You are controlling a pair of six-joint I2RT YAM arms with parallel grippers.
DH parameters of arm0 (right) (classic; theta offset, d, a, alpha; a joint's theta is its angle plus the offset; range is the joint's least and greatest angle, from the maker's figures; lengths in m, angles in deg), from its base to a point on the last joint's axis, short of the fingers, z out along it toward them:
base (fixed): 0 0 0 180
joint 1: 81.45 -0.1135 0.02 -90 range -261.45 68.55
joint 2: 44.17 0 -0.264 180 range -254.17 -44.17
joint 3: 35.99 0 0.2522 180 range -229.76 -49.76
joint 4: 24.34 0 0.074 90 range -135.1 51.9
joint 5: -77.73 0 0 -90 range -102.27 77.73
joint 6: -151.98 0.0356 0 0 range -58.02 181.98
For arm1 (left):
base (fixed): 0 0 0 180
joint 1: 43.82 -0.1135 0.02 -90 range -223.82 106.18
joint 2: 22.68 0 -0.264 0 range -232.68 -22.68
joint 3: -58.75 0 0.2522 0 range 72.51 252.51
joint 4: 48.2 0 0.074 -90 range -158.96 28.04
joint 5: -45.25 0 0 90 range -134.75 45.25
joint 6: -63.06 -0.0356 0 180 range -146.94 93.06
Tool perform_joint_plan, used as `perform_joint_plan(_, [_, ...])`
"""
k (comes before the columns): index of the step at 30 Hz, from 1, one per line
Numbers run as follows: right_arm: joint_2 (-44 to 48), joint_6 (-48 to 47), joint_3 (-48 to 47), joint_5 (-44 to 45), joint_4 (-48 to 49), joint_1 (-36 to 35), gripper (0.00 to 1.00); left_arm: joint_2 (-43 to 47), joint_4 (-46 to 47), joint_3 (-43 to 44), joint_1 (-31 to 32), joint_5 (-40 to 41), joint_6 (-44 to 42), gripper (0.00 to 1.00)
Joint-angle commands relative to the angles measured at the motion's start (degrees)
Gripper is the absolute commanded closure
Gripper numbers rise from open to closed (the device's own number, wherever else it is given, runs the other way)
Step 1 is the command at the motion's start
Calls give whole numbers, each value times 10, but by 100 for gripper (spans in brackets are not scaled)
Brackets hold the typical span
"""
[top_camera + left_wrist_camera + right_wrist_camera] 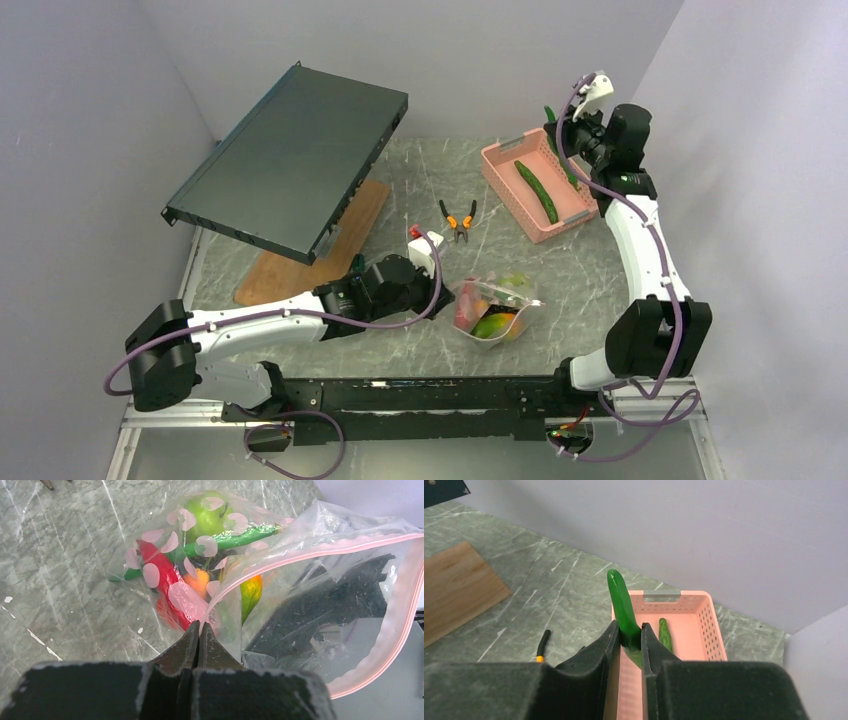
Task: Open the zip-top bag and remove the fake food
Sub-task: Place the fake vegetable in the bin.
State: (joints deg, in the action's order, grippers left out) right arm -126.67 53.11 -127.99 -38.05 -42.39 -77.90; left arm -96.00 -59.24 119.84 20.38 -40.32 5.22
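While my left claw (pixel 198 635) is pinched tight on the near lip of the clear, crinkly zip-top bag (pixel 345 515), just where its pale pink zip strip (pixel 400 611) begins, the mouth gapes wide. I judge the opening done and the removing step in hand. The bag lies near the middle of the grey marbled table (pixel 60 580), between my two arms. Of the fake food inside it I see a round green plastic apple (pixel 207 517), a glossy red pepper-shaped piece (pixel 160 570) and an orange-green mango (pixel 251 592). A dark mass shows through the plastic on the far side, and I cannot tell whether it is food or something behind the bag.

My right claw (pixel 629 632) is well apart from the bag, at the far right of the table. It is closed narrowly on a long green plastic cucumber (pixel 620 602) that stands up between the fingers, close by the rigid pink perforated basket (pixel 711 630). A second green cucumber (pixel 665 634) lies in that basket.

Next, I judge, the right claw must lower, release its cucumber into the basket and travel to the gaping mouth for another piece. Meanwhile the left must grip the lip firmly so the floppy plastic does not collapse.
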Motion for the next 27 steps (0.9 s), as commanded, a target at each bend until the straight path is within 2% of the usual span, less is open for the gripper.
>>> perform_joint_plan(1, [-32, -18, -11, 42, 22, -5, 100, 17, 18, -2, -2, 8, -5, 100])
perform_joint_plan(9, [-113, -59, 2, 84, 31, -11, 100, 33, 12, -14, -2, 17, -5, 100])
perform_joint_plan(12, [-137, -71, -3, 99, 25, -15, 97, 34, 9, -14, -2, 19, -6, 100])
perform_joint_plan(15, [-159, -77, -13, 113, 11, -17, 86, 36, 9, -15, -2, 20, -6, 100])
perform_joint_plan(22, [-194, -63, -57, 104, -55, -19, 50, 47, 0, -15, -2, 22, -9, 100])
perform_joint_plan(27, [-162, -48, -65, 80, -73, -19, 39, 59, -9, -12, -2, 27, -13, 100])
